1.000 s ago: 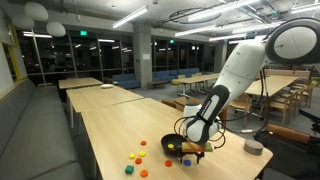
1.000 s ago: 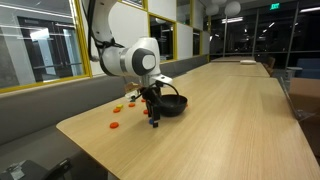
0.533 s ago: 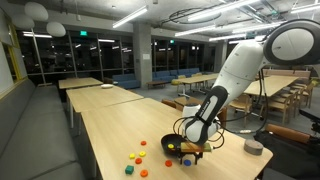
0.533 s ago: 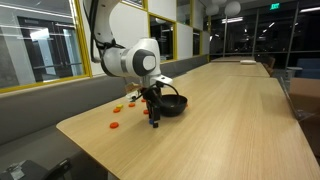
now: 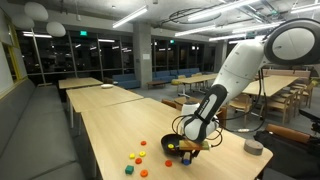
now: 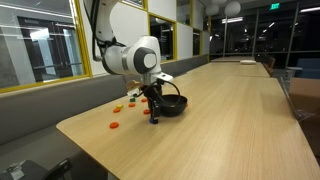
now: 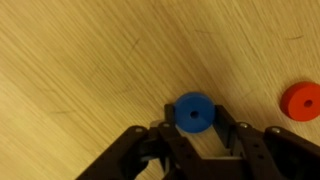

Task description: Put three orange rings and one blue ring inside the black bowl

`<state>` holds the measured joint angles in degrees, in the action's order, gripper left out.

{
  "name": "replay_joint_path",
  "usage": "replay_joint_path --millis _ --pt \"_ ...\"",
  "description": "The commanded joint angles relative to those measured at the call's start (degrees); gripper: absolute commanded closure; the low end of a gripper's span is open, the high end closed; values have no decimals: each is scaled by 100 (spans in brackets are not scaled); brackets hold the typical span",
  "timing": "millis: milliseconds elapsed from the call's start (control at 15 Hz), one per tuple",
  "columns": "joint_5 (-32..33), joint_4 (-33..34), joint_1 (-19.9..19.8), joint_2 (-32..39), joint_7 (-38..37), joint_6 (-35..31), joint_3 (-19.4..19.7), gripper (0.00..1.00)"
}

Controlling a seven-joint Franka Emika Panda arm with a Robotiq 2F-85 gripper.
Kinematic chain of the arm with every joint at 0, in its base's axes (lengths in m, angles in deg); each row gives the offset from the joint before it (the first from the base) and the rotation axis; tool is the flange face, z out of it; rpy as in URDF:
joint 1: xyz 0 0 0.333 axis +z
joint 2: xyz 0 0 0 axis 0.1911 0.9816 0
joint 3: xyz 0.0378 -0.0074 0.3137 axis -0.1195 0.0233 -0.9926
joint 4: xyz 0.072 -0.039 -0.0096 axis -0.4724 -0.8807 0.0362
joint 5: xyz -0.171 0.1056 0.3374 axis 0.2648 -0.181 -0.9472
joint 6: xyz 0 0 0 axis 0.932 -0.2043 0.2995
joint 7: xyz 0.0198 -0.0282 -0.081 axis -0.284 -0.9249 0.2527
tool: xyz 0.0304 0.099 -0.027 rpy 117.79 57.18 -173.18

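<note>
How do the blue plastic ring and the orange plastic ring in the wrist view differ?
Colour aside, the small blue plastic ring is gripped in the shut claw; the orange plastic ring lies free to one side. The blue sits mid-frame, the orange is cut by the frame edge. Both lie flat on the wooden table.

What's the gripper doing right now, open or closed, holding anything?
Gripper: closed on the blue ring.
</note>
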<state>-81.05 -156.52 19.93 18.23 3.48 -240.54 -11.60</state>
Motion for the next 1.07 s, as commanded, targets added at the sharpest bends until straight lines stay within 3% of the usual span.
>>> replay_joint_path --millis 0,400,667,1000 --pt "-15 31 89 -146 -72 156 86 74" --pt "273 -63 213 -755 -203 725 266 74" --pt "437 -35 105 -1259 -223 1194 129 74" --pt "657 209 87 -1333 -693 1085 18 74"
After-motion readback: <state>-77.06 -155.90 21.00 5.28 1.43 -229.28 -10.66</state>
